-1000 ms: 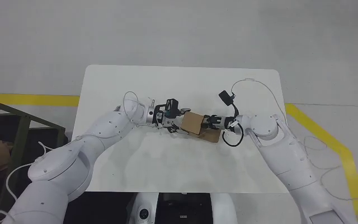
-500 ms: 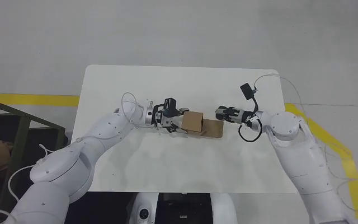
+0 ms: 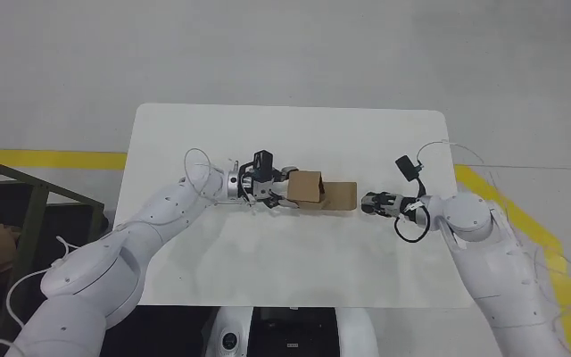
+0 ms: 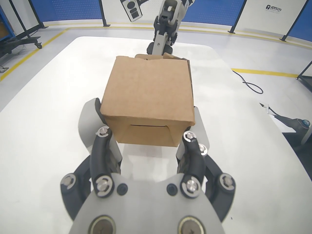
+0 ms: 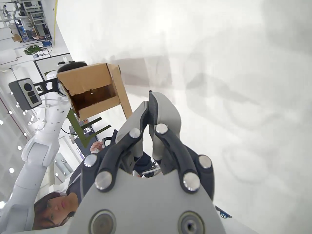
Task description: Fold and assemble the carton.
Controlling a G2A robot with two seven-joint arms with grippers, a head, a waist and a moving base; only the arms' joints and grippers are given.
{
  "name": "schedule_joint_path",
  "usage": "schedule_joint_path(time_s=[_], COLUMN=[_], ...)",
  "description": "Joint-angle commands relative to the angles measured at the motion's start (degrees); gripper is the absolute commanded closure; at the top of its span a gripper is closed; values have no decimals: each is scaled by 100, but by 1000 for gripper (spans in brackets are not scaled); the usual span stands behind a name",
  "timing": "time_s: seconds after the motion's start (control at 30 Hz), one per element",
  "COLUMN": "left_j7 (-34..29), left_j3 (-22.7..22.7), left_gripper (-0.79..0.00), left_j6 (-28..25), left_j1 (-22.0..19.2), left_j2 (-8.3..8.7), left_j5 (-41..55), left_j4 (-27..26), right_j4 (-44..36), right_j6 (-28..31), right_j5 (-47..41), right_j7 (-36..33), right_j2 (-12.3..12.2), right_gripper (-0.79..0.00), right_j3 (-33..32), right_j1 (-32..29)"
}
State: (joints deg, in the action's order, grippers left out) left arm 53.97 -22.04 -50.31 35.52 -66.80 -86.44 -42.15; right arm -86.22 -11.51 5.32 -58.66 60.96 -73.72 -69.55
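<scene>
Left gripper (image 4: 147,120): jaws standing wide, clamping the carton (image 3: 308,189) at its closed end.
Carton: lying on its side at the desk (image 3: 178,143) centre; long axis running toward the desk's right edge; open mouth facing right, one flap (image 3: 341,195) extending outward; interior showing bare cardboard.
Right gripper (image 3: 365,203): moving in the air just beyond the flap, jaws pressed together.

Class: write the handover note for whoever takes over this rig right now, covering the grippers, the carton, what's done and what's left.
Left gripper: shut on the carton at its closed end, at the middle of the table.
Right gripper: shut, empty, just off the open end.
Done: body squared up, one end closed.
Left: fold in the flap and close the open end.
</scene>
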Motion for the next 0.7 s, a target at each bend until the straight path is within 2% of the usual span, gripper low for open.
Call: schedule_joint_path(time_s=[0.0,0.27,0.67], left_j7=[-37,-184,-639], left_j3=[-12,-7,-44], left_gripper=[-529,-533,-579], left_j6=[-36,-140,-163], left_j1=[12,-31,-67], left_j2=[19,41,-58], left_j5=[21,-296,-474], left_j4=[-73,-187,-309], right_j4=[61,135,69], right_j6=[50,177,118], right_j5=[-46,-16,-70], right_j7=[9,25,-40], right_j2=[23,72,136], right_gripper=[0,0,0], right_j3=[131,442,853], right_j1=[93,429,692])
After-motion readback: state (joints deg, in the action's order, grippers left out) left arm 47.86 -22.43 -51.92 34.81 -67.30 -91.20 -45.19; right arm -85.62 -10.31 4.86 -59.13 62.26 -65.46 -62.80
